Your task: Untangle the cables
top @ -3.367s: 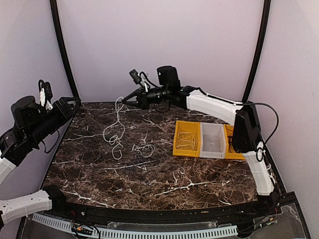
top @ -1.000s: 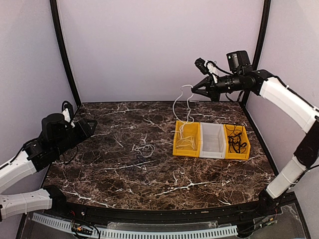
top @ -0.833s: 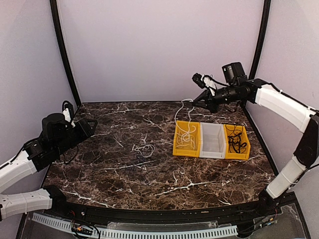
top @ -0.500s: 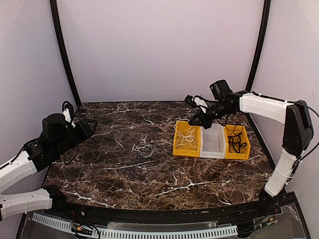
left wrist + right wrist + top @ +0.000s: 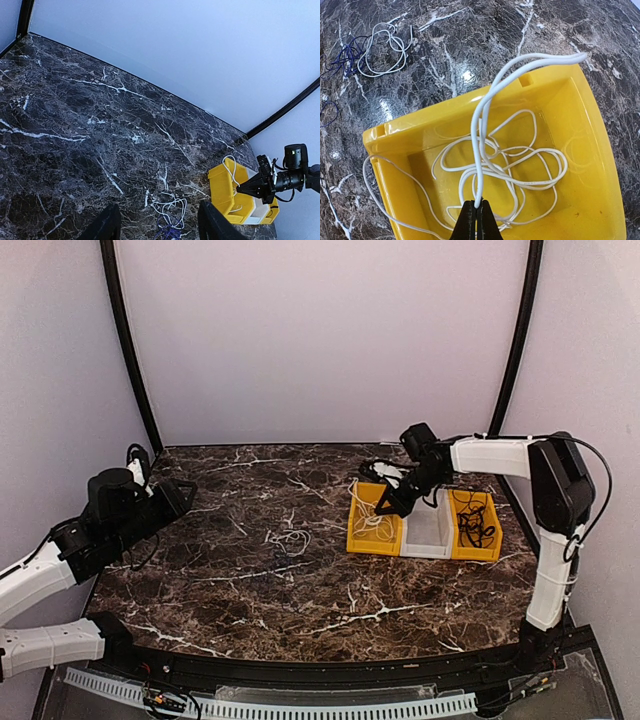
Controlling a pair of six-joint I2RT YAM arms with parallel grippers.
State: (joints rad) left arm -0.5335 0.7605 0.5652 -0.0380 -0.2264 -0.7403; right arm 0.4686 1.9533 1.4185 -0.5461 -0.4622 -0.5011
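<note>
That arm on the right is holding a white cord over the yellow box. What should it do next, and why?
Probably open the jaws and let go. The right gripper is shut on the white cord, directly above the yellow box where white loops lie, so releasing should drop it in. One strand hangs over the rim.

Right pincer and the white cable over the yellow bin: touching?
Touching. In the right wrist view the right pincer has its jaws shut on the white cable, which runs out from between them and loops above the yellow bin.
</note>
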